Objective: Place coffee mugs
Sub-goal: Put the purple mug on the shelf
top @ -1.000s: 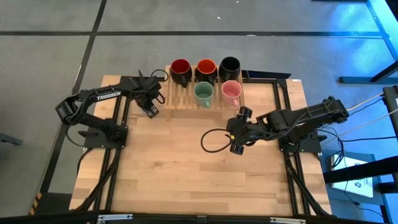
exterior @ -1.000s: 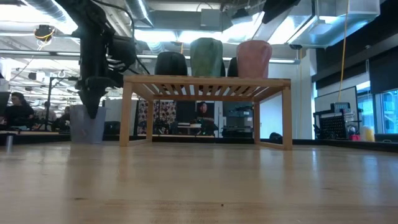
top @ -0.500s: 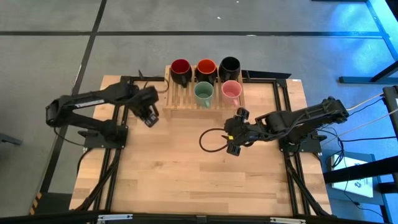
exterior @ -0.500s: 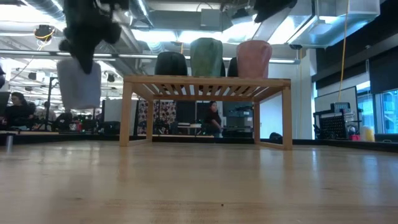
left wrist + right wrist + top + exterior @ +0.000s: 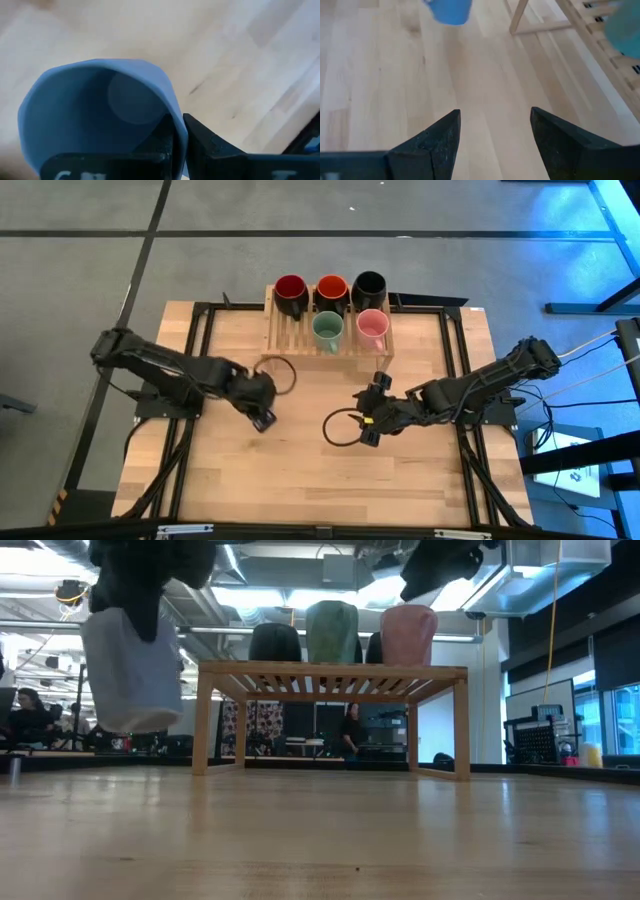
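- The left end effector (image 5: pixel 262 402) was over the middle of the worktop (image 5: pixel 300 470), its fingers (image 5: pixel 200 145) clamped on the rim of the lavender mug (image 5: pixel 100 115).
- In the low view that lavender mug (image 5: pixel 130 675) hung clear above the worktop surface, to one side of the wooden rack (image 5: pixel 335 675).
- The rack (image 5: pixel 330 340) stood at the far edge of the worktop and carried five mugs: two red-inside mugs (image 5: pixel 290 292) and a black mug (image 5: pixel 369 285) in the back row, a green mug (image 5: pixel 326 330) and a pink mug (image 5: pixel 371 328) in front.
- The right end effector (image 5: pixel 368 425) hovered near the worktop's middle, its fingers (image 5: pixel 427 145) spread wide apart and holding nothing.
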Robot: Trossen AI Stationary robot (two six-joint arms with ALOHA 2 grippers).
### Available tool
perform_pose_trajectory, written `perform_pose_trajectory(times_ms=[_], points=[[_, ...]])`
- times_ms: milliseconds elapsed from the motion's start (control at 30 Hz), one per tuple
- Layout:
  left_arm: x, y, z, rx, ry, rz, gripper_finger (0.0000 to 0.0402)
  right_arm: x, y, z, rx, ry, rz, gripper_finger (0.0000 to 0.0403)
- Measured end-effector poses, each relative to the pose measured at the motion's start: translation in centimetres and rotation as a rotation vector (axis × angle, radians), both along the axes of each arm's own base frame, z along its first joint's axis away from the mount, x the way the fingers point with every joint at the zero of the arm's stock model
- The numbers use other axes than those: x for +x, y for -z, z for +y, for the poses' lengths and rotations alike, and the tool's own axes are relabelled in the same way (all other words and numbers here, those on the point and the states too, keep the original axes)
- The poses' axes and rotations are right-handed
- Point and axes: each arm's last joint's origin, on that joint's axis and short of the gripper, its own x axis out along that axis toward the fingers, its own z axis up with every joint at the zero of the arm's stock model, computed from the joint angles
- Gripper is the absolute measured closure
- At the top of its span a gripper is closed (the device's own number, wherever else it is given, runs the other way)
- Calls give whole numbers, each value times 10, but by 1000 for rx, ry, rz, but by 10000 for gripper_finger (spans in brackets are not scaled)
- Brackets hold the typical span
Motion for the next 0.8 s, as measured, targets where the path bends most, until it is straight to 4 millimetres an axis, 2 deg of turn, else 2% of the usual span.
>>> perform_pose_trajectory(times_ms=[200,400,567,800], points=[[32,27,-19,-16,56,-14,385,-2,8,-2,-7,2,23,174],[47,55,-26,14,135,61,385,-2,10,-2,-4,-3,31,174],[52,59,-26,17,136,67,383,-2,11,-2,-4,-3,32,174],[56,61,-19,15,111,49,327,-2,11,-2,10,9,28,174]])
